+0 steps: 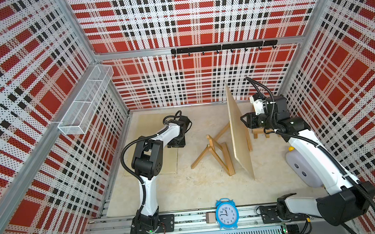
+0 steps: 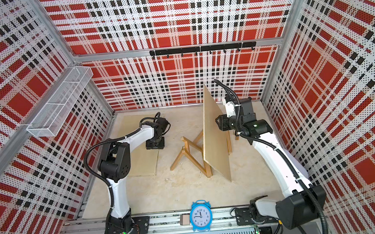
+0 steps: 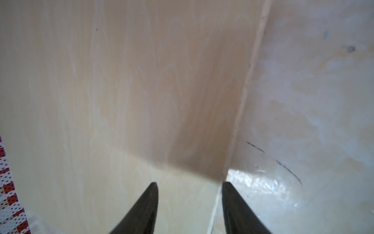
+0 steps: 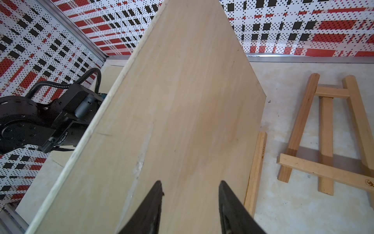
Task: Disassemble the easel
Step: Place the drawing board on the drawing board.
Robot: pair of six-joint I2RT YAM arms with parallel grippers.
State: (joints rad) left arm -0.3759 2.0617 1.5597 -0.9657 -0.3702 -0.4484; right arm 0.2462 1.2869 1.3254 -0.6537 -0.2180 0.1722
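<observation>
Right gripper (image 4: 190, 185), fingers apart and empty, faces (maybe touches) the board (image 1: 239, 138) standing on edge front-to-back beside the collapsed easel frame (image 1: 227, 160) mid-table; left gripper (image 3: 189, 185), also apart, sits farther off.

A blue clock (image 1: 227, 214) lies face up on the front rail, touching a small wood block (image 1: 210, 218) beside it. A wire basket (image 1: 86, 100) hangs on the plaid side wall. A black hook rail (image 1: 224, 47) crosses the back wall. A pale rounded case (image 1: 300, 170) lies near the opposite wall.
</observation>
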